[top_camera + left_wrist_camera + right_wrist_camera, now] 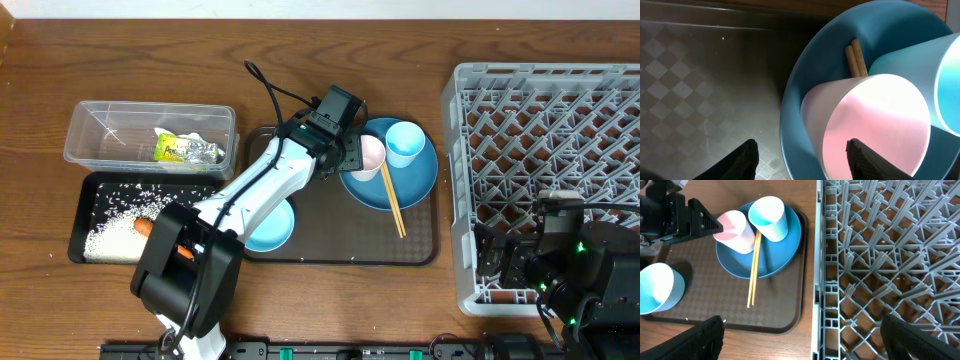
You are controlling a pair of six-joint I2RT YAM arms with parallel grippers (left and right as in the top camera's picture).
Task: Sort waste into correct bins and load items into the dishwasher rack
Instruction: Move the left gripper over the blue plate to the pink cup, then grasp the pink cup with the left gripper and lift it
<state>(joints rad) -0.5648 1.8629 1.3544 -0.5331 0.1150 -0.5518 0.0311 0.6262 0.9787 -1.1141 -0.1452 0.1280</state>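
Pickup of the pinkish-white cup [870, 125] is looking like the step in hand. Left pincer [802, 147] is hanging with its jaws parted and gripping nothing. The cup's near wall is sitting between its fingers, one finger before the cup's mouth and the other outside it, above the brown serving tray [705, 90].

Just ahead of the pincer the cup is resting on the blue plate [792, 115]. The light-blue cup [900, 57] is standing right beside it, farther out, and the chopsticks [856, 60] are lying beyond.

Doing this well is calling for a square pinch on that wall alone, gentle enough not to nudge the neighbouring cup or the chopsticks, then a straight lift.

Right pincer [802, 325] is hovering wide open and empty, with the dishwasher rack [890, 255] lying below and ahead of it.
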